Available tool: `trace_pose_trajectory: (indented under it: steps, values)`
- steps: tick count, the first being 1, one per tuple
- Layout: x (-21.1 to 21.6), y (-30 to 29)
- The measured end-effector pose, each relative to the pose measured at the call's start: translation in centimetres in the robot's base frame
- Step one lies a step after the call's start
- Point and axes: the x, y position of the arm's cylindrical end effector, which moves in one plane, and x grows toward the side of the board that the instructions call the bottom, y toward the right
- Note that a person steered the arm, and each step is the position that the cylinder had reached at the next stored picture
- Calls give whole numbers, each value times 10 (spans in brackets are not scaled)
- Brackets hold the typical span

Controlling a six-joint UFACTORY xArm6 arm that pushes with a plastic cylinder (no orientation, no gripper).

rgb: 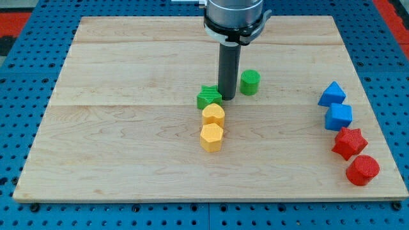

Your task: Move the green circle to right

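Note:
The green circle [250, 82] stands a little above the board's middle. My tip [227, 97] is on the board just to the view's left of it and slightly lower, with a small gap between them. The tip stands between the green circle and a green star [208, 97], which sits close against the tip's left side.
A yellow rounded block [213, 115] and a yellow hexagon [211, 137] sit below the green star. At the view's right edge, from top to bottom, are a blue triangle [331, 94], a blue cube [339, 117], a red star [349, 142] and a red circle [363, 170].

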Motion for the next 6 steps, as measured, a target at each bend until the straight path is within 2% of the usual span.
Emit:
trace_pose_trajectory:
  steps: [1,2,3,4,5,6]
  values:
    - [-35,34]
    - [-58,92]
    - [-66,131]
    - [-66,121]
    - [-89,126]
    - [-114,216]
